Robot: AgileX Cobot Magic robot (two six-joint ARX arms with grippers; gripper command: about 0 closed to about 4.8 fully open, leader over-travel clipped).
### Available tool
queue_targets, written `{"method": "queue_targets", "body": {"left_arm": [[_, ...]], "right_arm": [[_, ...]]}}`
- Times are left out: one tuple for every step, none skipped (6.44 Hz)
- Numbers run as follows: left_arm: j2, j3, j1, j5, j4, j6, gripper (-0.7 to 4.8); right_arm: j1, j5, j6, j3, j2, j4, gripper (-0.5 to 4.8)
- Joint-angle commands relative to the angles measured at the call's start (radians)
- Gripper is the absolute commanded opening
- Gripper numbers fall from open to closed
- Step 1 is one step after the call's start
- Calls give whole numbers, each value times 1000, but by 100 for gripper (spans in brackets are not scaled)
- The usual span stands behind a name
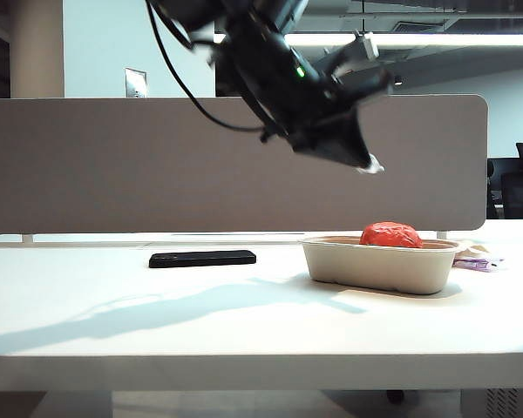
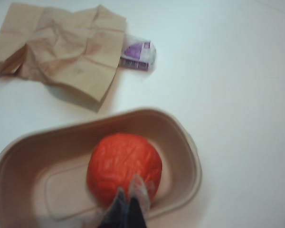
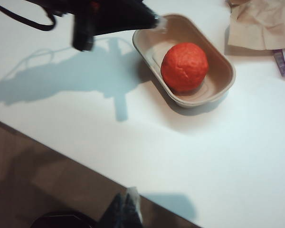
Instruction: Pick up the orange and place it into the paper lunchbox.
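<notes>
The orange is a crinkled red-orange ball that lies inside the paper lunchbox, a beige pulp tray on the right of the table. In the left wrist view the orange rests toward one end of the lunchbox. My left gripper hangs in the air well above the tray, shut and empty, with its tips pressed together. My right gripper is shut with nothing in it, over the table's front edge and far from the orange. The exterior view does not show the right gripper.
A flat black phone lies left of the tray. Crumpled brown paper and a small purple packet sit beyond the tray. A grey partition runs along the back of the white table. The left arm casts a shadow across the table.
</notes>
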Motion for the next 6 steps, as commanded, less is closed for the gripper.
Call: {"method": "queue_targets", "body": {"left_arm": [[-379, -258, -3, -2, -198, 66, -8], [-528, -375, -3, -1, -195, 67, -8], [-738, -511, -3, -2, -202, 69, -8], [-864, -616, -3, -38, -197, 71, -8], [-961, -703, -3, -68, -190, 67, -8], [-1073, -796, -3, -69, -190, 66, -8]], "right_arm": [[0, -26, 0, 3, -45, 34, -6], [0, -5, -1, -8, -79, 41, -6], [0, -11, -15, -86, -197, 162, -6], [0, 10, -16, -162, -290, 245, -6], [0, 16, -19, -237, -369, 300, -6], [-1, 23, -19, -315, -449, 328, -5]]}}
